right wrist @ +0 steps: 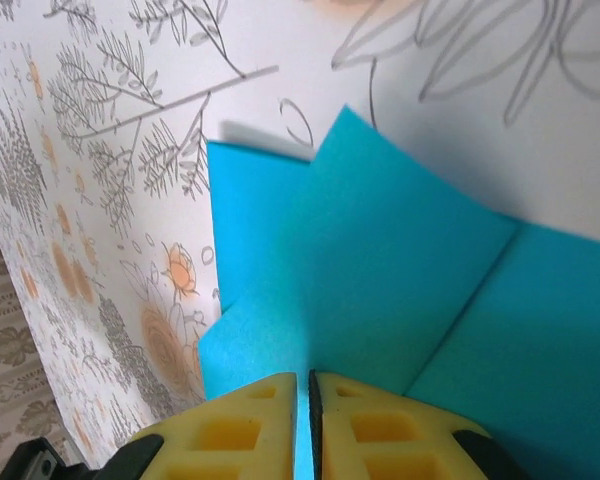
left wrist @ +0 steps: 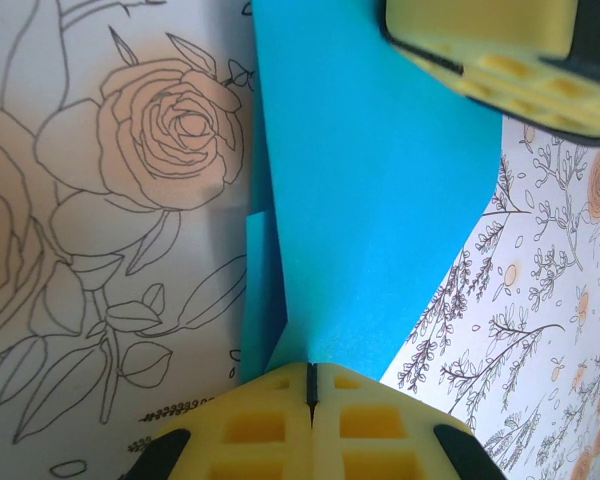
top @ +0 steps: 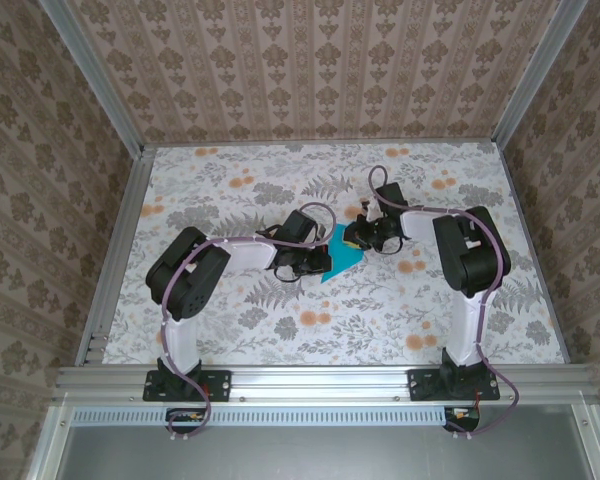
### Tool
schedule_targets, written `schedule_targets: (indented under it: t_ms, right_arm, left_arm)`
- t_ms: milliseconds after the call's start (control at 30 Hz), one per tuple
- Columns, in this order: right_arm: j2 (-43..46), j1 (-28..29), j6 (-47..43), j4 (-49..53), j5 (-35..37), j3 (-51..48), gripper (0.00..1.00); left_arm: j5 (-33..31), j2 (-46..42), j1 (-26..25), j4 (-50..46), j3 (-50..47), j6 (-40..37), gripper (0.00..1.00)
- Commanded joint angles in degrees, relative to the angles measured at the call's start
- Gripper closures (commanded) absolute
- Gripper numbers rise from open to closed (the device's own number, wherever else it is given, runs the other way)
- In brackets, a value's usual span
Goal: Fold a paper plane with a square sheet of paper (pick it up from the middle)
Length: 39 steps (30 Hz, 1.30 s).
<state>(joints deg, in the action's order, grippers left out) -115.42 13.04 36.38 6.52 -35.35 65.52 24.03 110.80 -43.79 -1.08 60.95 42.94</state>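
Because both arms reach in over the flowered tabletop (top: 280,320) and meet near its middle, I read this as a step well inside the folding, not the first pick-up. The left arm (top: 185,275) comes in from the near left, the right arm (top: 470,255) from the near right, and the sheet of paper (top: 342,257) sits between their tips, a small turquoise patch just right of centre.

From the left wrist I see the paper already doubled, with a second layer peeking out along its left edge. From the right wrist a crease (right wrist: 465,305) runs across it and one pointed flap stands up toward the far side. It looks lifted off the tabletop rather than lying flat, though I can't be sure how much.

My left hand (left wrist: 310,385) has its fingers pressed together on the near edge of the paper, pinching it. My right hand (right wrist: 305,400) is part open at the opposite edge, blue showing in the thin slit between its pads. Its yellow pads (left wrist: 500,70) also appear at the top of the left wrist view.

Next, I judge, the flap must be brought over and its edge lined up on the centre crease. That calls for one hand to hold steady while the other carries the paper without tearing it.
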Motion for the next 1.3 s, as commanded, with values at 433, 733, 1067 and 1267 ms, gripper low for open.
schedule_targets:
  t_ms: [433, 733, 1067, 1267]
  right_arm:
    - [6.8, -4.6, 0.8, 2.1, 6.4, 2.3, 0.68]
    - [15.7, -1.9, 6.1, -2.7, -0.4, -9.6, 0.53]
    - [12.7, 3.5, 9.0, -4.9, 1.7, -9.5, 0.49]
    - [10.4, 5.0, 9.5, -4.9, 2.1, -8.2, 0.49]
  left_arm:
    - [-1.3, -1.9, -0.2, -9.4, 3.4, -1.5, 0.86]
    - [-3.6, -9.4, 1.8, -3.5, 1.7, 0.6, 0.63]
    - [-3.6, -12.2, 5.4, 0.8, -3.9, 2.4, 0.55]
    - [-3.8, -13.5, 6.7, 1.2, -6.1, 3.2, 0.50]
